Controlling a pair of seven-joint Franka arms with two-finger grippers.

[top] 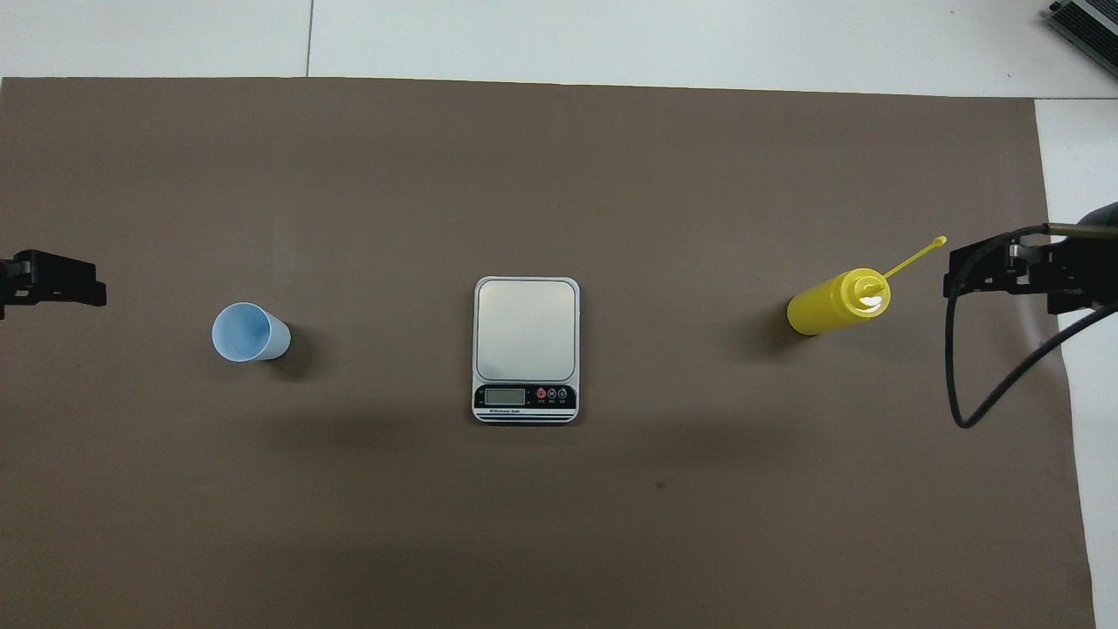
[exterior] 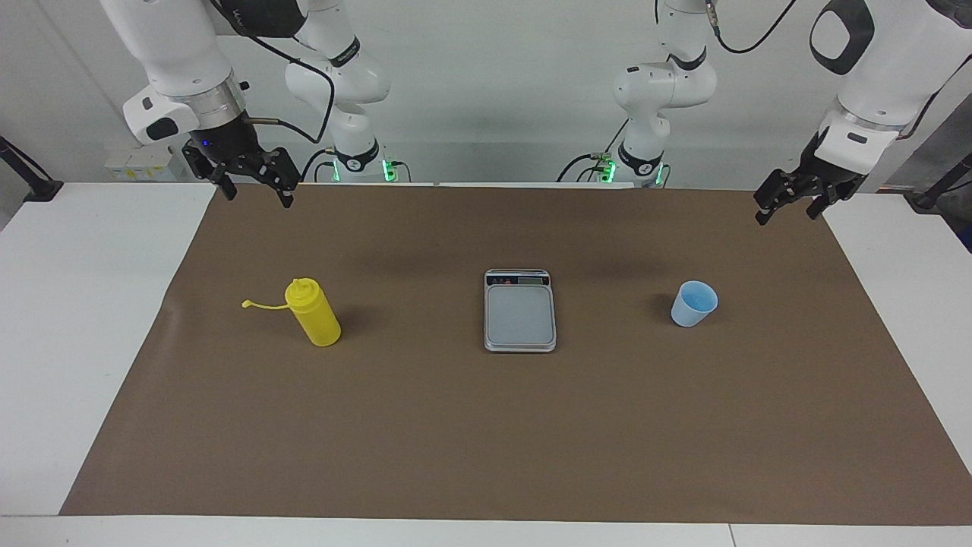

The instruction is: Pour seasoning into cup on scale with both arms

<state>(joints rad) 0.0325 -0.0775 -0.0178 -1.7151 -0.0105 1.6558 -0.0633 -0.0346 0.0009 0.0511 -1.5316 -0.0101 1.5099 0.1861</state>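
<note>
Right, everything's laid in a row on the brown paper mat [exterior: 486, 425]: the flat silver-grey kitchen scale [exterior: 520, 315] sits bare in the middle, the small light-blue plastic cup [exterior: 693, 303] toward the left arm's end, the bright yellow squeeze bottle [exterior: 314, 313] toward the right arm's, each object handy to one arm; left gripper [exterior: 787, 207] and right gripper [exterior: 256, 184] hang above the mat's edge, jaws apart, empty

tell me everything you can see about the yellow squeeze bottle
The yellow squeeze bottle is a bright, glossy plastic cylinder with a conical nozzle top. Its cap is off, hanging on a thin yellow strap that sticks out sideways. It stands upright on the brown mat toward the right arm's end of the table, level with the scale. Nothing but the mat touches it.
</note>
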